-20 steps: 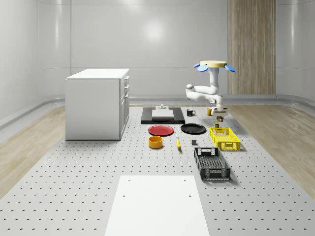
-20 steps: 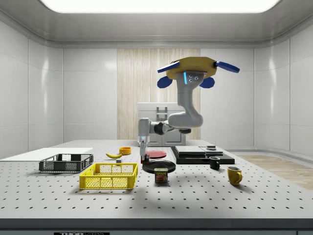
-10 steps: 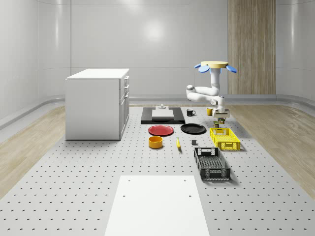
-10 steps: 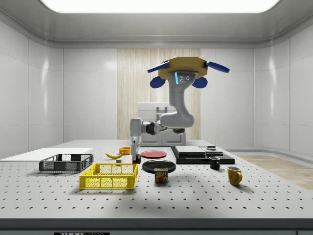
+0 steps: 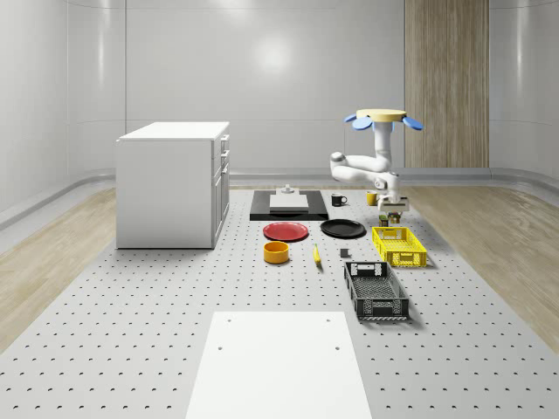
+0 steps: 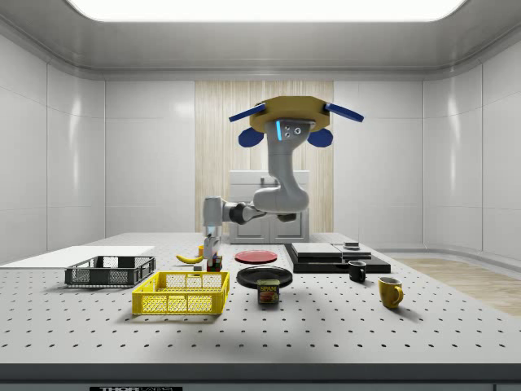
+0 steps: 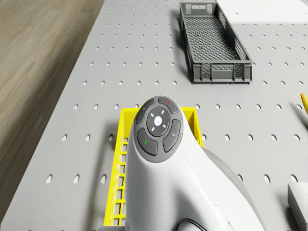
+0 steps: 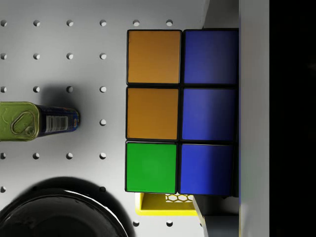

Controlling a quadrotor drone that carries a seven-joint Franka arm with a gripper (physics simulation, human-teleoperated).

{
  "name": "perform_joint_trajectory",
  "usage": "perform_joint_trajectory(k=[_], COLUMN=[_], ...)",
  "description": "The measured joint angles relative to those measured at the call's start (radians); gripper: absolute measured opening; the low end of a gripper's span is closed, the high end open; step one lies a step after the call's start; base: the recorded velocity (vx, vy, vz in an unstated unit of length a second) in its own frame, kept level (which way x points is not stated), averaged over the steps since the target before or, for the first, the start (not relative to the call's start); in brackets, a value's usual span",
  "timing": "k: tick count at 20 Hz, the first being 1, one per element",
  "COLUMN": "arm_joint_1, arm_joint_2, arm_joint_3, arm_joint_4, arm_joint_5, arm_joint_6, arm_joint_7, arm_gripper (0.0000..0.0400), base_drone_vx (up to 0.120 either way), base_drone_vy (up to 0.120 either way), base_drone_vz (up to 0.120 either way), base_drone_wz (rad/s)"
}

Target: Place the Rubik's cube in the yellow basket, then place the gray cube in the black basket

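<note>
drone (image 6: 285, 120) hovering — gripper (image 6: 213, 262) holds Rubik's cube (image 8: 180, 111) | above yellow basket (image 6: 182, 293)

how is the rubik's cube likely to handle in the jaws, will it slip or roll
Likely stiff: the Rubik's cube shows square, flat faces while held in the jaws. Its glossy tiles might slip if the grip loosens. Flat sides make rolling unlikely once released; the drone hovers by the yellow basket.
</note>
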Motion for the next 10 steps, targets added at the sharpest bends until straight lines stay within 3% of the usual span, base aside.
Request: perform_joint_trajectory(k=[7, 9, 10], arm_joint_1=[-0.001, -0.001, -0.001], arm_joint_2=[-0.004, -0.005, -0.006], arm_joint_3=[0.001, 0.001, 0.001], arm_joint_4=[0.000, 0.000, 0.000], arm_joint_5=[0.002, 0.002, 0.002], arm_joint_6=[0.004, 0.005, 0.005], arm_joint_7=[0.001, 0.001, 0.001], arm_gripper=[0.0322, 0.0322, 0.0322], base_drone_vx=[0.120, 0.120, 0.000], base_drone_vy=[-0.011, 0.000, 0.000], base_drone_vz=[0.000, -0.100, -0.120], base_drone_wz=[0.000, 0.000, 0.000])
